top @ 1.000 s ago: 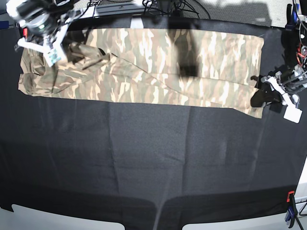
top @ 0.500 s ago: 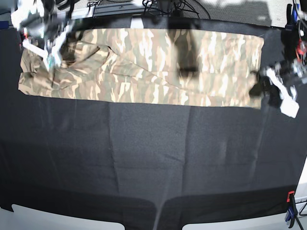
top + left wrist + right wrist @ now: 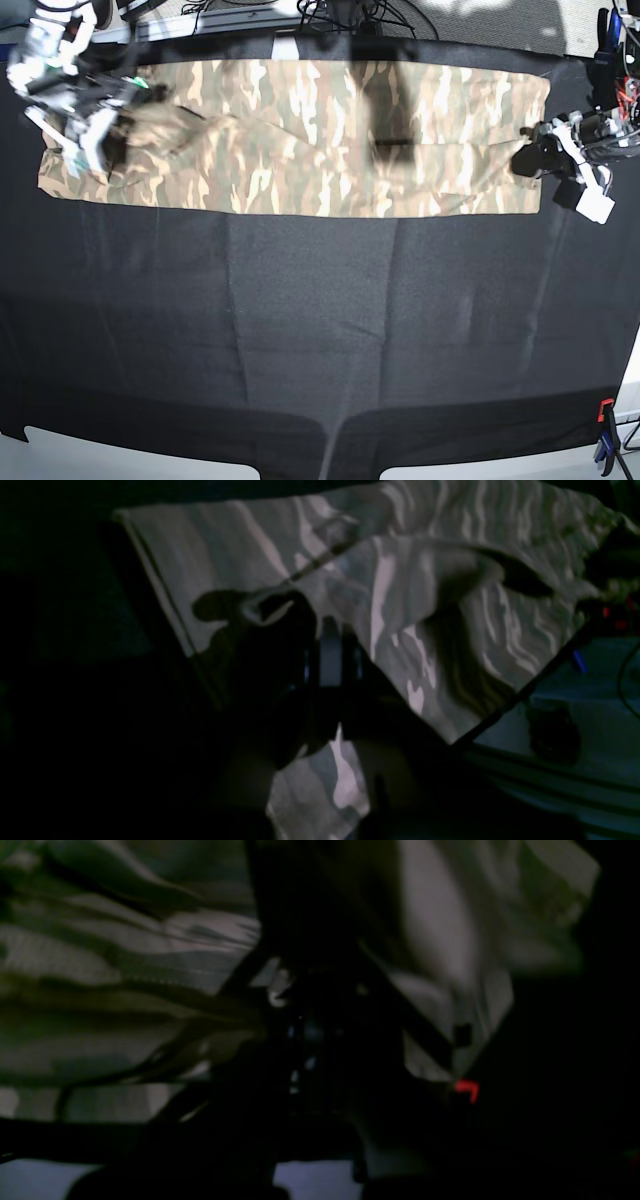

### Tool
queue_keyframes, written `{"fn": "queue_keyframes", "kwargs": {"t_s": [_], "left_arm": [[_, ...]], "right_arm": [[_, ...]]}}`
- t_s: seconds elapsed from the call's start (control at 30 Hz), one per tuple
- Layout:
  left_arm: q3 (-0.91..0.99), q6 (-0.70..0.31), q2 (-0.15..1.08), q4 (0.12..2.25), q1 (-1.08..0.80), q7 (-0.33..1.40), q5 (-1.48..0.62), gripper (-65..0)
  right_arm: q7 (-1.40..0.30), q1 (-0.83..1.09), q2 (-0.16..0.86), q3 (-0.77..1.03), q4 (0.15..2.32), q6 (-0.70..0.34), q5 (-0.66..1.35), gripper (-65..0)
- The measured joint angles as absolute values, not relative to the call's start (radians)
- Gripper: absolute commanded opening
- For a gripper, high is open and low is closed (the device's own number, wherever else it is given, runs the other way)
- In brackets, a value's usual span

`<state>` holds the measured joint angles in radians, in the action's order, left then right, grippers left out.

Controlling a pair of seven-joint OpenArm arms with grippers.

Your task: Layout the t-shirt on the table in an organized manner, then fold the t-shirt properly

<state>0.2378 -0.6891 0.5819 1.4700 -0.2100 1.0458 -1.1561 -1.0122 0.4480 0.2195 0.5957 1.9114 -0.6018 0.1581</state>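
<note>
Left to right in the base view: my right gripper (image 3: 95, 135) sat at the shirt's left end, jaws shut on a bunched bit of the t-shirt (image 3: 300, 140). The shirt lay as a long narrow band along the far side of the table (image 3: 320, 330), already folded lengthwise I'd say. My left gripper (image 3: 540, 160) had its jaws shut on the right edge. Crosswise folds looked left to do.
</note>
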Motion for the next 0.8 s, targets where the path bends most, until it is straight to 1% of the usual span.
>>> {"fn": "queue_keyframes", "kwargs": {"t_s": [0.07, 0.1, 0.2, 0.4, 0.43, 0.5, 0.53, 0.57, 0.6, 0.8], "left_arm": [[0.238, -0.689, 0.582, 1.47, -0.21, 1.025, -1.156, -65.0], [0.238, -0.689, 0.582, 1.47, -0.21, 1.013, -1.156, -65.0], [0.238, -0.689, 0.582, 1.47, -0.21, 0.991, -1.156, -65.0], [0.238, -0.689, 0.582, 1.47, -0.21, 0.991, -1.156, -65.0], [0.238, -0.689, 0.582, 1.47, -0.21, 0.992, -1.156, -62.3], [0.238, -0.689, 0.582, 1.47, -0.21, 0.992, -1.156, -52.4], [0.238, -0.689, 0.582, 1.47, -0.21, 0.992, -1.156, -48.6], [0.238, -0.689, 0.582, 1.47, -0.21, 0.992, -1.156, -45.9], [0.238, -0.689, 0.582, 1.47, -0.21, 0.991, -1.156, -44.4], [0.238, -0.689, 0.582, 1.47, -0.21, 0.991, -1.156, -44.3]], "right_arm": [[-1.038, 0.469, 0.222, 0.62, 1.912, -0.678, 0.283, -65.0], [-1.066, 0.483, 0.222, 0.625, 1.912, -0.693, 0.337, -65.0], [-1.069, 0.508, 0.218, 0.624, 1.912, -0.693, 0.394, -65.0], [-1.068, 0.482, 0.219, 0.625, 1.912, -0.693, 0.406, -65.0], [-1.081, 0.482, 0.219, 0.625, 1.912, -0.693, 0.435, -65.0], [-1.152, 0.483, 0.219, 0.624, 1.912, -0.693, 0.493, -54.5], [-1.156, 0.486, 0.219, 0.624, 1.912, -0.693, 0.523, -50.4], [-1.149, 0.496, 0.219, 0.624, 1.913, -0.693, 0.562, -48.6], [-1.15, 0.503, 0.218, 0.624, 1.923, -0.693, 0.606, -48.5], [-1.162, 0.532, 0.219, 0.624, 2.055, -0.692, 0.818, -48.6]]}}
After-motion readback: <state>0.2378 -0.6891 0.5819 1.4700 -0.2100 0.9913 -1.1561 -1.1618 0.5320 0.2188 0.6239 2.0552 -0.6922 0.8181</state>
